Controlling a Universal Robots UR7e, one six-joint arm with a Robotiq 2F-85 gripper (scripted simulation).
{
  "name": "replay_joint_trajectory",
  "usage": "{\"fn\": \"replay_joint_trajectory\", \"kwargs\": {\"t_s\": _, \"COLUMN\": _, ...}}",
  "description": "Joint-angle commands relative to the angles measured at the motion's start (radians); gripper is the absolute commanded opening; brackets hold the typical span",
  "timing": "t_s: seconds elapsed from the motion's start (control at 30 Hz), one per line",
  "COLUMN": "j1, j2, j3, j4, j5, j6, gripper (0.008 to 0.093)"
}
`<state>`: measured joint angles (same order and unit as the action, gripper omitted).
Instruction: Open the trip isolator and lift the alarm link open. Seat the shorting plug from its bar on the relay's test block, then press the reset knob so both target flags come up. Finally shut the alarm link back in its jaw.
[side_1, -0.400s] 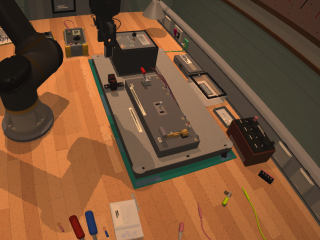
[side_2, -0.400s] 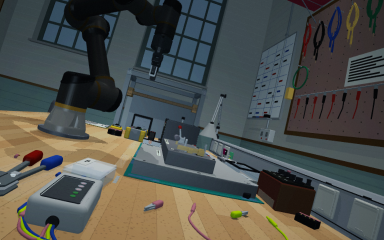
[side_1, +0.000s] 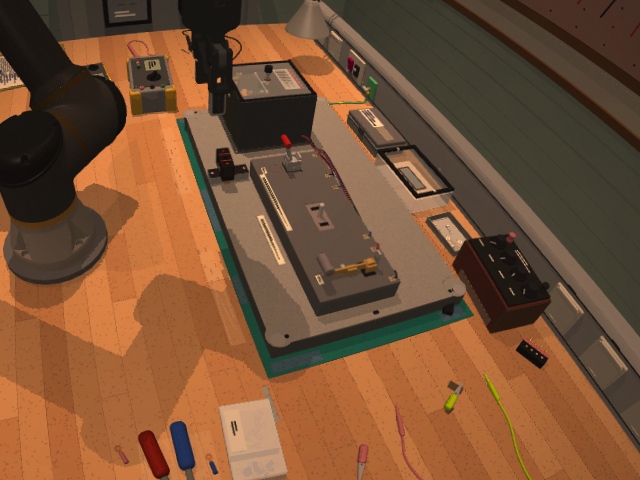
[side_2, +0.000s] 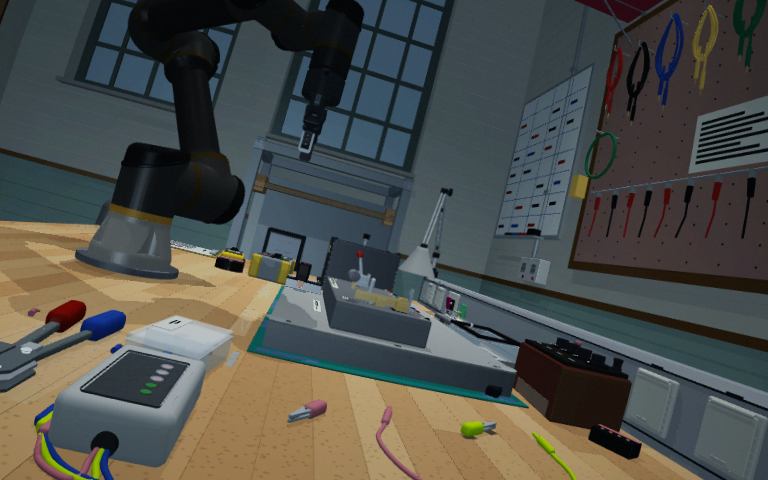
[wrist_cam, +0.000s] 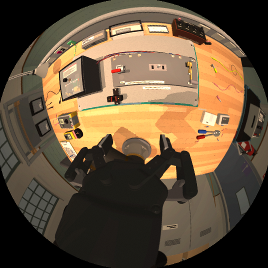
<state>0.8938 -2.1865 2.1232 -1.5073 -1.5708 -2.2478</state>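
Observation:
My gripper hangs open and empty, high above the bench near the far end of the grey panel. Below it stands the black relay box with its small black reset knob on top. The red-handled trip isolator stands on the raised grey block; the brass alarm link lies flat in its jaw at the near end. The shorting plug, black with red, sits on its bar beside the block, on the side towards the arm's base.
The relay box is the nearest obstacle, below and to one side of the fingers. A yellow-cased meter sits behind the panel, a brown decade box by the wall. Screwdrivers, a clear box and loose leads lie at the near edge.

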Motion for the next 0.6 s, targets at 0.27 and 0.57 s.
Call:
{"fn": "replay_joint_trajectory", "kwargs": {"t_s": 0.27, "j1": 0.0, "j2": 0.0, "j3": -0.001, "j4": 0.0, "j5": 0.0, "j6": 0.0, "gripper": 0.0754}}
{"fn": "replay_joint_trajectory", "kwargs": {"t_s": 0.57, "j1": 0.0, "j2": 0.0, "j3": -0.001, "j4": -0.001, "j5": 0.0, "j6": 0.0, "gripper": 0.0574}}
